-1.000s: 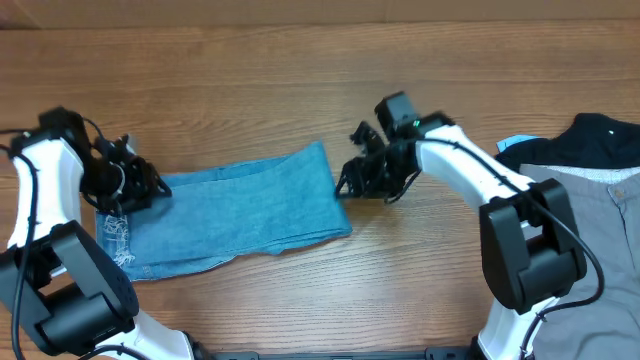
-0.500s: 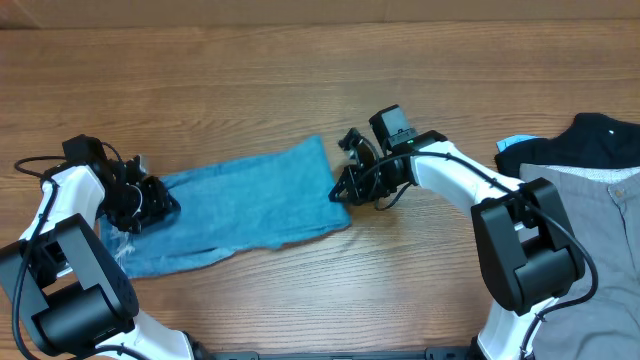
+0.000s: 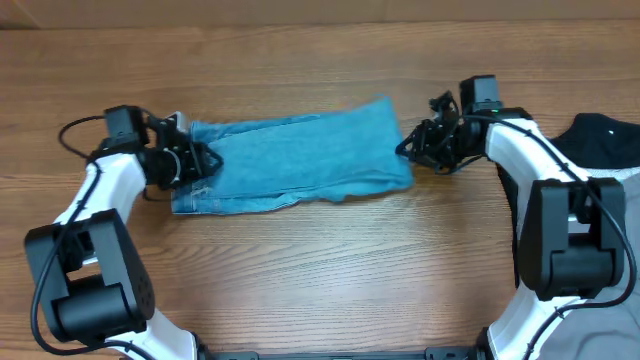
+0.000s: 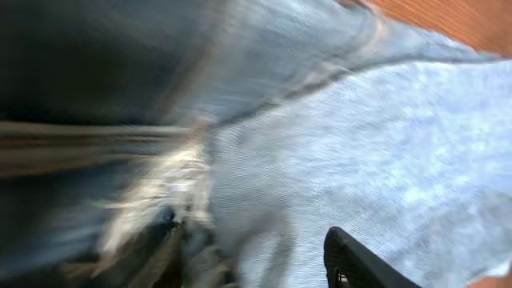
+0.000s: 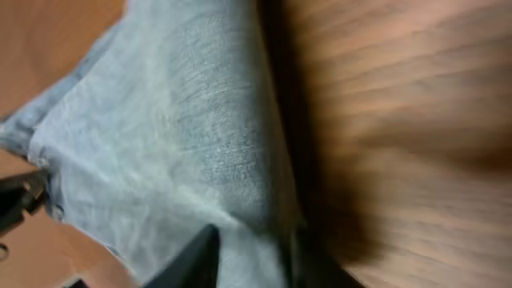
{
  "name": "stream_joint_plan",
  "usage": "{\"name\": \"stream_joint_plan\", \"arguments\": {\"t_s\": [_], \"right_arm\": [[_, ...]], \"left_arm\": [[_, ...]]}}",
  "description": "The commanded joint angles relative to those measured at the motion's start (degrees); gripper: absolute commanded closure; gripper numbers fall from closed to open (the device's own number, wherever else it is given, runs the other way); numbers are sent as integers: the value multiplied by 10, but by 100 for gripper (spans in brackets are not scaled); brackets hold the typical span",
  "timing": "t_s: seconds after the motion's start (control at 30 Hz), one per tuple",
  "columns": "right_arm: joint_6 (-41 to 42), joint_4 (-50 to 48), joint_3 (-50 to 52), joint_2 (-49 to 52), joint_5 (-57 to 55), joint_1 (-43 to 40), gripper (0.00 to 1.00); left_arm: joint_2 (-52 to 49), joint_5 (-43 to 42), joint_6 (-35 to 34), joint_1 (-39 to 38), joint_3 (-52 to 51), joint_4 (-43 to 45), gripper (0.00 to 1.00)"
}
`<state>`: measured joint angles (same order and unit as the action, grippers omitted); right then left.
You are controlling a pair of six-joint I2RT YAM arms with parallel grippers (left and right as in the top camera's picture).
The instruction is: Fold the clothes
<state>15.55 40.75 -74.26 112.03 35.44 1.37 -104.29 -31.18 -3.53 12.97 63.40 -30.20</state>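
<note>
The light blue denim jeans (image 3: 300, 165) lie folded into a long strip across the middle of the table. My left gripper (image 3: 190, 160) is part open at their left end. In the blurred left wrist view, denim (image 4: 368, 136) fills the frame between my left gripper's (image 4: 256, 264) fingers. My right gripper (image 3: 410, 150) is part open at the right end. In the right wrist view, my right gripper (image 5: 252, 260) has a ridge of denim (image 5: 184, 136) between its fingers. A black garment (image 3: 610, 140) and grey trousers (image 3: 628, 200) lie at the right edge.
The wooden table (image 3: 320, 270) shows bare wood in front of and behind the jeans. The black and grey garments are piled close to the right arm's base (image 3: 565, 250). A cable (image 3: 75, 128) loops off the left arm.
Both grippers have moved right and toward the far edge, and the jeans moved with them. The strip now lies straighter and farther right than one second ago.
</note>
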Motion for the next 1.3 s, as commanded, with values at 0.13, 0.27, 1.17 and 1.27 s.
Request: {"name": "stream_joint_plan", "arguments": {"t_s": [0.13,0.27,1.17,1.27], "right_arm": [[-4,18,-13,-75,21,-14,62],[-9,-10,-13,-99,63,14,85],[82,41,22,74,-144,137,96],[79,51,22,63,-144,137,96]], "left_arm": [[-1,-15,-7,-12,45,-42,42],[-1,-17,0,-17,63,-63,42],[0,186,18,-25,65,-136,32],[0,184,7,-3,76,-146,23]]}}
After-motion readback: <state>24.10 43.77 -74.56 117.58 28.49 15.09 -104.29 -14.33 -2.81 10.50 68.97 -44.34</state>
